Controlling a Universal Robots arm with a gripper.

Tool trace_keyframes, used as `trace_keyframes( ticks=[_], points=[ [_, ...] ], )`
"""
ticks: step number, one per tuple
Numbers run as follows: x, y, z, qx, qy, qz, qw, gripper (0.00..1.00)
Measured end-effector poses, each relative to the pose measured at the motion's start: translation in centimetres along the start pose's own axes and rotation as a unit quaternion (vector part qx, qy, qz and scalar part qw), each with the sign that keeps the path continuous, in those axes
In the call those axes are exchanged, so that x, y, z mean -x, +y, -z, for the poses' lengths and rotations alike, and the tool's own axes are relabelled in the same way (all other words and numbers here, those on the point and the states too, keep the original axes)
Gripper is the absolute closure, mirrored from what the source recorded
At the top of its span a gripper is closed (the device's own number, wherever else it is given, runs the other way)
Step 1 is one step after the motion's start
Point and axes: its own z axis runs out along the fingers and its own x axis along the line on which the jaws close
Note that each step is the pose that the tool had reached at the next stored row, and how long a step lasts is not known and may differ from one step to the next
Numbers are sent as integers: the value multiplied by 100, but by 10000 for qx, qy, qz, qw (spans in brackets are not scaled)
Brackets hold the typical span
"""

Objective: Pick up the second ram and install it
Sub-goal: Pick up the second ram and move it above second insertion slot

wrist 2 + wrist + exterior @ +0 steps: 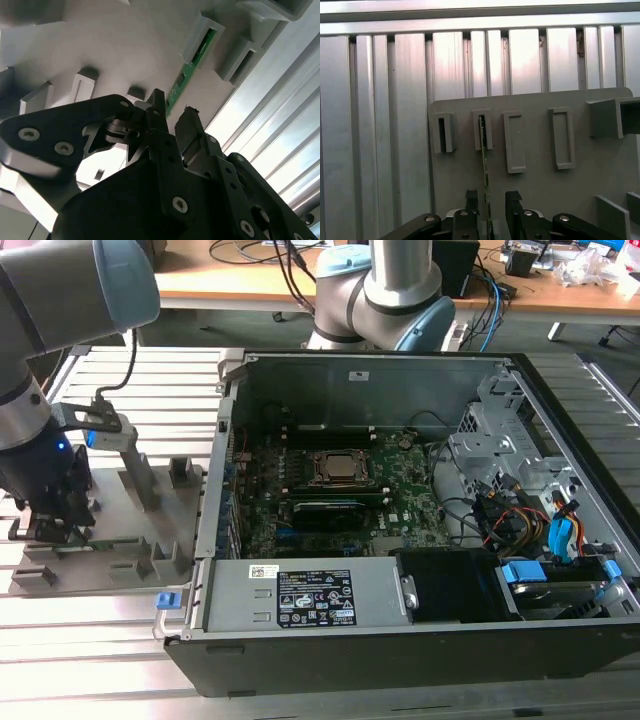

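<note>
A slatted aluminium table (100, 660) carries everything here. On the exterior view's right stands the open computer case (380, 375), lying on its side. The green motherboard (400, 505) is laid bare inside it, and the CPU socket (338, 468) sits near the board's middle. A grey power supply (310, 595) runs along the near wall. Bundled cables (520, 520) crowd the right end.

The robot arm (60, 290) reaches in from the far left corner, grey tubes with blue caps, and bends down over the left part of the table. Beyond the table, at the far side, there is a wooden desk (220, 280) with trailing wires.

Under the arm, to the left of the case, lies the grey plastic fixture (120, 500). It is a flat plate with upright posts and a row of rectangular pockets.

The gripper (50, 525) hangs low over the near left part of that fixture. In the first wrist view its black fingers (471, 197) stand apart, one on each side of the stick. A gap shows on at least the wider side, so it is released, straddling rather than clamping.

The second ram (484, 150) stands on edge in the fixture, a thin green strip. One end sits in a pocket and the other runs between the jaws. In the second wrist view the ram (192, 62) slants from a pocket of the fixture (110, 45) down to the gripper (173, 103).
</note>
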Motion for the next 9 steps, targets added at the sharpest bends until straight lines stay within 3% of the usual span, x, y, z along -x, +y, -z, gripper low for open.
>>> trace_keyframes(
  ticks=[4, 6, 9],
  points=[
    [-12, -4, -97, 0, 0, 35, 10000, 64],
    [-1, -8, -196, -1, 8, 140, 9999, 64],
    [0, -9, -238, -2, 8, 155, 9999, 64]
  ],
)
